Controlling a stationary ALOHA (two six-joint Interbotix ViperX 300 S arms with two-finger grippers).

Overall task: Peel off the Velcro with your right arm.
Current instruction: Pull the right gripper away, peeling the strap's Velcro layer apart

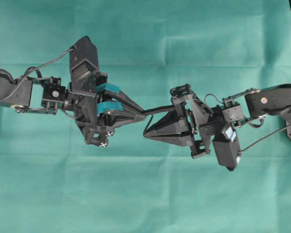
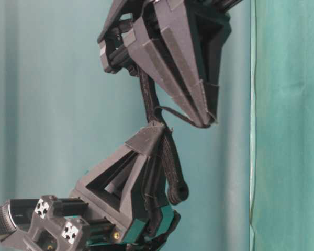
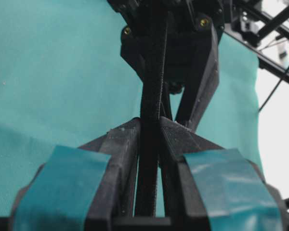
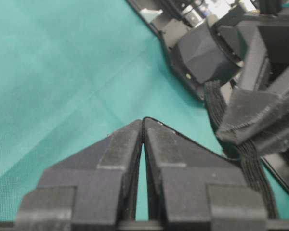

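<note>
The right gripper [image 1: 146,134], with plain black pointed fingers, is closed: in its own wrist view the two fingertips meet at a point, and a thin dark edge that looks like one layer of the Velcro [image 2: 170,157] runs out from between them. The left gripper [image 1: 142,115], whose fingers carry teal tape [image 3: 62,185], is clamped on the Velcro too; its wrist view shows the black strip standing straight up between the two tips. Both arms hang in the air over a green cloth [image 1: 145,39], the two grippers tip to tip near the middle of the overhead view, the left one reaching in from the left and the right one from the right. No containers are in view. The Velcro is a slim, rough-woven black strip held off the cloth between the grippers. In the table-level view its rounded end [image 2: 178,193] hangs free beside the left gripper's fingers, while higher up a thin layer curls away from the main band in a small loop toward the right gripper's tips, so the two layers have begun to part there.
</note>
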